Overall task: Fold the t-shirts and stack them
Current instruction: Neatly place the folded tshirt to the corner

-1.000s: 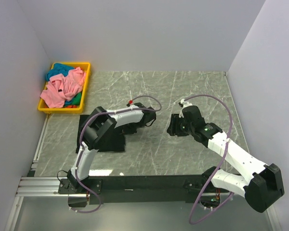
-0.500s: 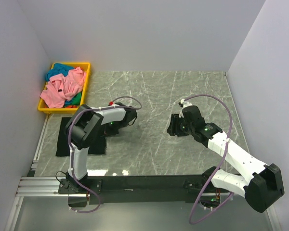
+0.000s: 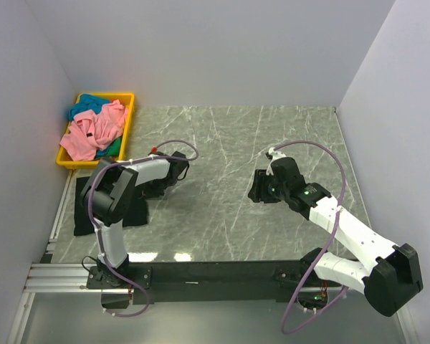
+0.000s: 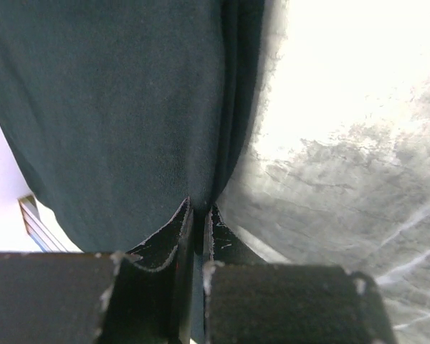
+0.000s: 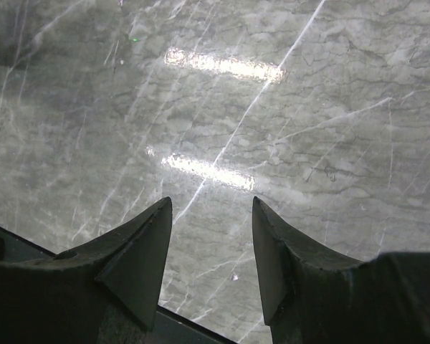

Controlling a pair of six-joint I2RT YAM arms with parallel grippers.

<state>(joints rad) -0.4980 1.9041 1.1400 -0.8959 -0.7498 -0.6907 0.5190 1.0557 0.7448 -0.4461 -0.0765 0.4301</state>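
Left jaws pinch a fold of the black t-shirt (image 4: 122, 107), which lies ahead of them on the worktop (image 4: 344, 186); right jaws stand spread, empty. Drag low and evenly so you prevent bunching.

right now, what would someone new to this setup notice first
The yellow bin at the far left corner of the table, heaped with a pink shirt and a teal shirt. Next, the black shirt lying at the table's left edge, its fold pinched in the left fingers. The right fingers hang open over bare marble, right of centre.
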